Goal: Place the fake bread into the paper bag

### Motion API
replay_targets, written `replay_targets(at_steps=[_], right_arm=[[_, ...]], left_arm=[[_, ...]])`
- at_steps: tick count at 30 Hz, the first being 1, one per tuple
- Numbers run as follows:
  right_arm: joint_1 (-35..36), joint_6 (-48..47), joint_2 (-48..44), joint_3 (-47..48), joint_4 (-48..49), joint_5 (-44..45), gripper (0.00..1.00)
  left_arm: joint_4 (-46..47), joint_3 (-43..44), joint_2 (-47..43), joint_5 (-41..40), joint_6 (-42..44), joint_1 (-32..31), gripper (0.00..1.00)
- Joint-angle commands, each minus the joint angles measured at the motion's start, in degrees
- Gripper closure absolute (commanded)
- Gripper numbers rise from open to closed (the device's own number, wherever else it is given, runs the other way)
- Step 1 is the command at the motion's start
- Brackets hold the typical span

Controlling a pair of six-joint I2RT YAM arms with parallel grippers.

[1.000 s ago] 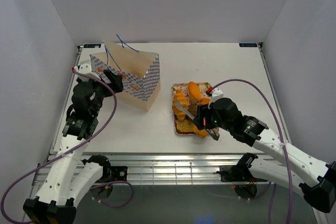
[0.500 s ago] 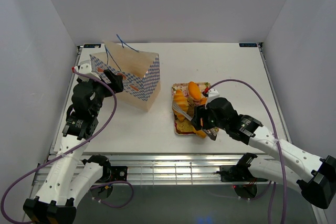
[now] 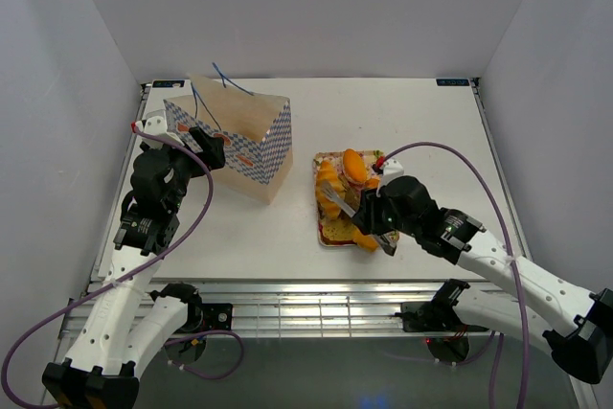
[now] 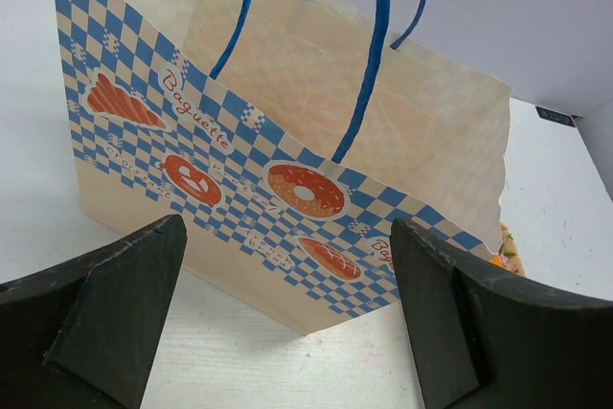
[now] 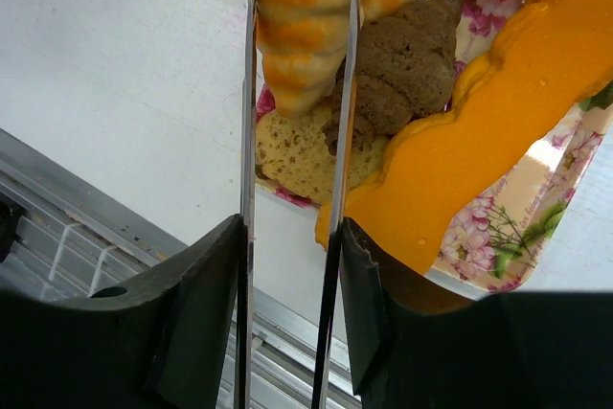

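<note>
Early stage: right gripper (image 5: 302,7) holding metal tongs at golden roll (image 5: 297,35), roll sitting on floral tray (image 5: 498,227) among rest of fake bread (image 3: 345,189); left gripper (image 4: 285,237) gaping, gripping nothing, facing paper bag (image 4: 287,141). No bread showing in bag, every piece awaiting transfer.

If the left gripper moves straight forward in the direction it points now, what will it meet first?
Most likely the paper bag: its checkered side stands directly ahead of the open left gripper, with nothing visible between.

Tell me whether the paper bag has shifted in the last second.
No. The paper bag stands where it did, judged against the back-left corner of the table.
</note>
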Motion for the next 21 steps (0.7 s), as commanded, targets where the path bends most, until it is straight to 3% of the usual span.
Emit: replay_targets(at_steps=[1,10,21], right_arm=[[0.1,0.3,-3.2,5.9,0.2,2.5,0.53],[0.0,-3.1,-3.3,13.1,0.1,4.7,0.54],[0.1,-12.4,5.8,29.1,10.6,-1.5,0.55]], left_arm=[[0.0,0.0,-0.6,0.8,-0.3,-0.3,0.02],[0.0,0.0,-0.5,0.7,-0.4,-0.3,0.02],[0.0,-0.1,-1.1,-0.7,-0.4,-0.3,0.02]])
